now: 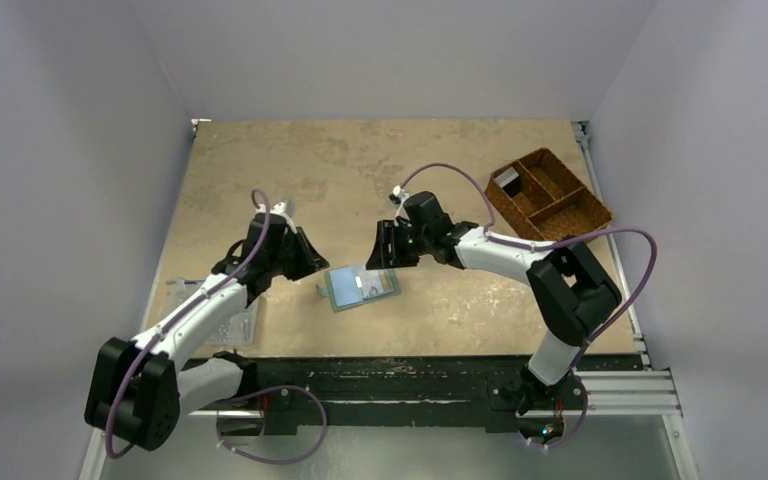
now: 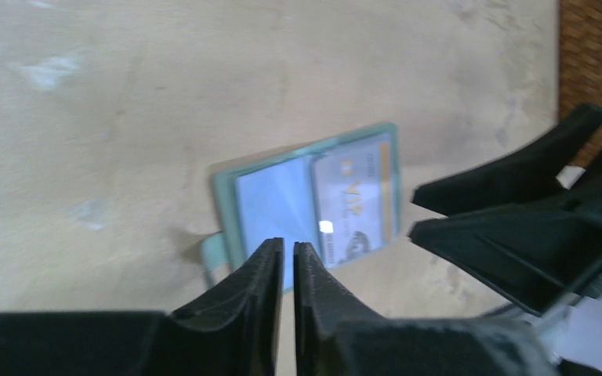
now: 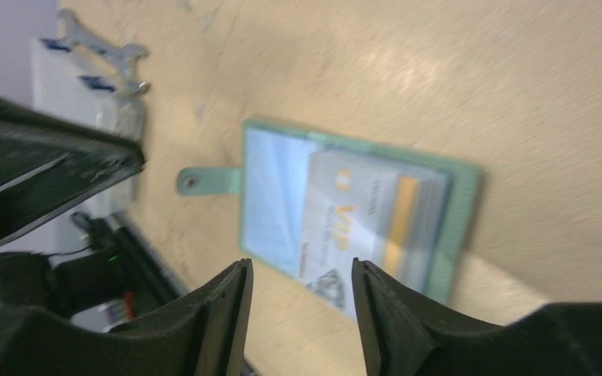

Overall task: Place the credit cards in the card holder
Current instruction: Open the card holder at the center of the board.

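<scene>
— Which step is this?
— Near the end, I'd judge. The card holder [image 1: 362,288] lies open by the table's [image 1: 360,170] near edge, mid-width, with the credit cards [image 3: 360,211] tucked into one pocket.
— And the grippers?
— The left gripper [image 2: 288,244] is a slit apart and the right gripper [image 3: 302,266] half open. Both are empty. Next probably comes folding it shut.
— The woven basket [image 1: 508,214]?
— It's at the far right corner and holds one small black-and-white item.

Both arms are reaching inward toward each other. The left end effector [image 2: 288,244] is hovering barely parted. The right end effector [image 3: 302,266] is gaping wider, empty.
</scene>
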You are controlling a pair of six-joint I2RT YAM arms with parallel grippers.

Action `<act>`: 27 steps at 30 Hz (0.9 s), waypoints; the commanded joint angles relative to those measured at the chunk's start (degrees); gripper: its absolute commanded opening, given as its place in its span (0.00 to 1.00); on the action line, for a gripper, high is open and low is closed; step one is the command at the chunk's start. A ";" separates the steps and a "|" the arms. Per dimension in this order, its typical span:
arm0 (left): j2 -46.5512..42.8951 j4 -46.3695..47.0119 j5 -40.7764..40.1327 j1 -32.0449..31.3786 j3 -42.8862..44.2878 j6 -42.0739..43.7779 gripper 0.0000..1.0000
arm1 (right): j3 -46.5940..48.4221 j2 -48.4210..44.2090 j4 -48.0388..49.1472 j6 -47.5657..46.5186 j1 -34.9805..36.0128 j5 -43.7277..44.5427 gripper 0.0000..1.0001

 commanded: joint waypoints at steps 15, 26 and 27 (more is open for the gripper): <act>16.38 17.56 12.21 -0.05 -6.90 -1.36 0.00 | 11.61 10.48 -7.86 -7.32 11.54 14.51 0.09; 17.19 16.31 10.87 -0.05 -5.95 -0.71 0.00 | 11.07 6.10 -10.96 -8.67 11.89 19.93 0.12; 16.84 16.20 10.95 -0.05 -5.78 -0.59 0.00 | 10.99 5.76 -10.56 -8.46 11.89 19.48 0.15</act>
